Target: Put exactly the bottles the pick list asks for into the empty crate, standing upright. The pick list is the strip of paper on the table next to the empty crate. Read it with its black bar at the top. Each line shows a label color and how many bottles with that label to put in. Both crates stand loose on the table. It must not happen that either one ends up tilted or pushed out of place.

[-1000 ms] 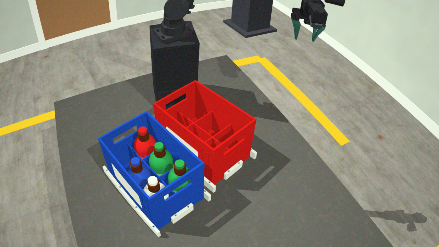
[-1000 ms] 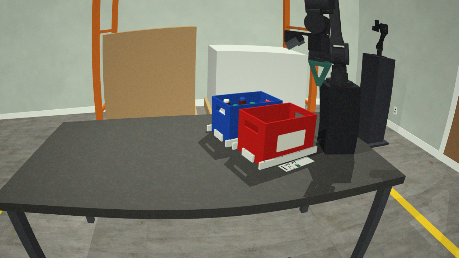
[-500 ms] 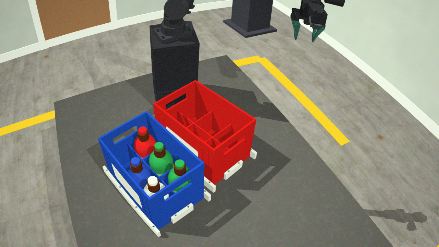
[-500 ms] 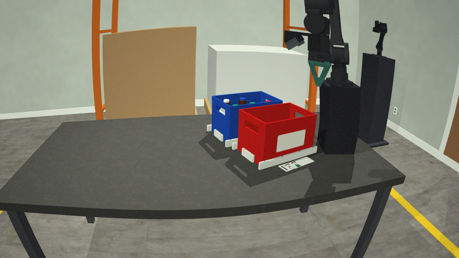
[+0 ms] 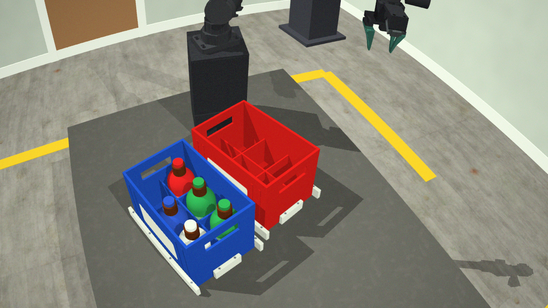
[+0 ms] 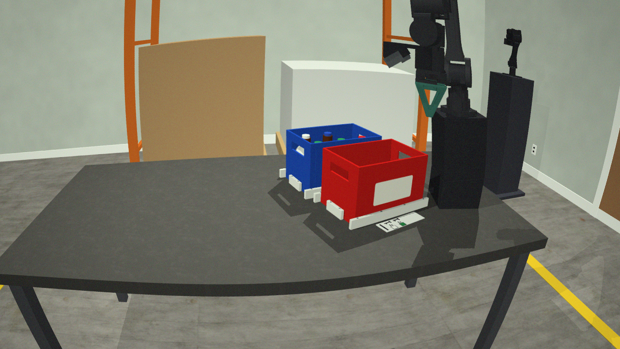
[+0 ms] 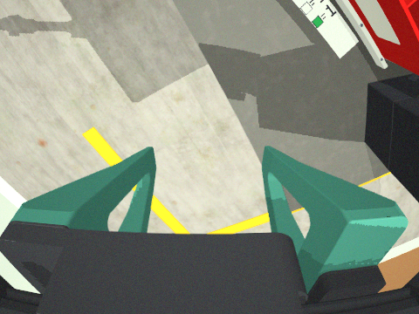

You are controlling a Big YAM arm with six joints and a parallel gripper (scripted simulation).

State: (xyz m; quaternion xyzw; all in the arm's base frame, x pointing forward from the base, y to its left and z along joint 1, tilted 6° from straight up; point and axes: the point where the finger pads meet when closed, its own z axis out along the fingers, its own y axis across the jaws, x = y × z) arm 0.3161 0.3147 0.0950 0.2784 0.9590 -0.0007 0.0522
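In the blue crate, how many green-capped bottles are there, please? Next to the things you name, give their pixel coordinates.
2: one green-capped bottle (image 5: 201,199) beside the red-capped bottle (image 5: 180,181), the other (image 5: 222,222) beside the white-capped bottle (image 5: 191,231).
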